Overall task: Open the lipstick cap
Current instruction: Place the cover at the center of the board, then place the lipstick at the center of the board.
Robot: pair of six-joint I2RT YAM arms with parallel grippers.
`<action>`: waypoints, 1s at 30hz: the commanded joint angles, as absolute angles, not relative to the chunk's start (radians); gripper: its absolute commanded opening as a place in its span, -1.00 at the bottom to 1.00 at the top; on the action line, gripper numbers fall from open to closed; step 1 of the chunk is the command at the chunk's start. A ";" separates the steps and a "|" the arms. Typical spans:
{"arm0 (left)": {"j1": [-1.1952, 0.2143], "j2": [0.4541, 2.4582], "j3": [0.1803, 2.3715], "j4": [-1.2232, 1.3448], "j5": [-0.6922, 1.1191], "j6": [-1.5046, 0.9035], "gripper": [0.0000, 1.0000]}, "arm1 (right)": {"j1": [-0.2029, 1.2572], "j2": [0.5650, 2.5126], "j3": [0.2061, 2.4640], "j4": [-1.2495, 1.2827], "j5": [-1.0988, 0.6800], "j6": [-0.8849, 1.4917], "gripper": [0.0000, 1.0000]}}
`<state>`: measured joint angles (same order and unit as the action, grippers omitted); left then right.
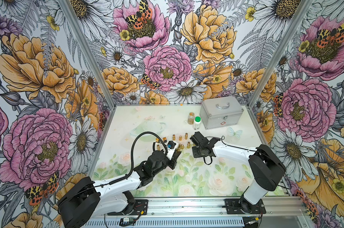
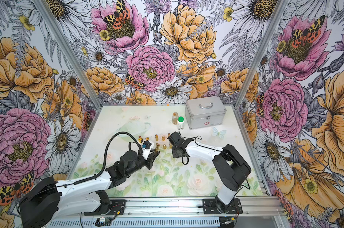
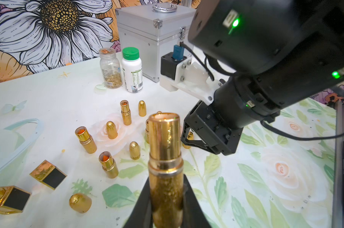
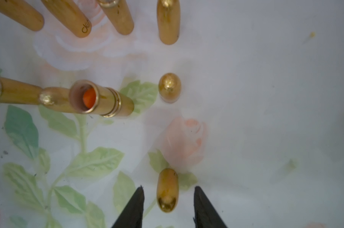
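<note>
My left gripper point(image 3: 166, 178) is shut on the glittery lower body of a gold lipstick point(image 3: 164, 138), held upright above the table; its top is uncapped. Both top views show this lipstick point(image 1: 179, 147) point(image 2: 157, 146) at the left fingertips. The bullet-shaped gold cap point(image 4: 167, 187) stands on the table between the fingers of my right gripper point(image 4: 168, 190), which is open, with a gap on each side of the cap. In the left wrist view the right gripper point(image 3: 188, 141) points down at the table just right of the held lipstick.
Several uncapped gold tubes point(image 3: 86, 140) and loose caps point(image 3: 134, 150) stand around the middle of the table. Two square gold lipsticks point(image 3: 48, 173) lie to the left. A silver case point(image 1: 221, 114), a clear bottle point(image 1: 190, 118) and a green-lidded bottle point(image 1: 197, 122) stand at the back right.
</note>
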<state>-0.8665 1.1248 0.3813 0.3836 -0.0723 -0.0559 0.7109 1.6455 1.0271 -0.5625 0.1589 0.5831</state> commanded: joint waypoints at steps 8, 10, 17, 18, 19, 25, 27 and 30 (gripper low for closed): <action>-0.871 1.116 0.442 0.345 -0.074 -0.010 -1.00 | 0.687 1.402 1.189 -0.706 -0.192 0.482 0.02; -0.871 1.122 0.457 0.340 -0.072 -0.003 -1.00 | 0.689 1.381 1.201 -0.704 -0.259 0.485 0.03; -0.872 1.144 0.496 0.336 -0.057 0.010 -1.00 | 0.698 1.387 1.243 -0.689 -0.378 0.514 0.09; -0.874 1.147 0.499 0.337 -0.055 0.012 -1.00 | 0.699 1.394 1.248 -0.683 -0.388 0.520 0.09; -0.874 1.151 0.504 0.337 -0.052 0.016 -1.00 | 0.702 1.400 1.252 -0.671 -0.402 0.524 0.09; -0.880 1.165 0.523 0.337 -0.048 0.025 -1.00 | 0.710 1.432 1.269 -0.611 -0.429 0.563 0.09; -0.880 1.168 0.528 0.337 -0.048 0.027 -1.00 | 0.710 1.445 1.270 -0.601 -0.435 0.567 0.08; -0.882 1.170 0.530 0.336 -0.048 0.029 -1.00 | 0.712 1.467 1.270 -0.591 -0.439 0.574 0.03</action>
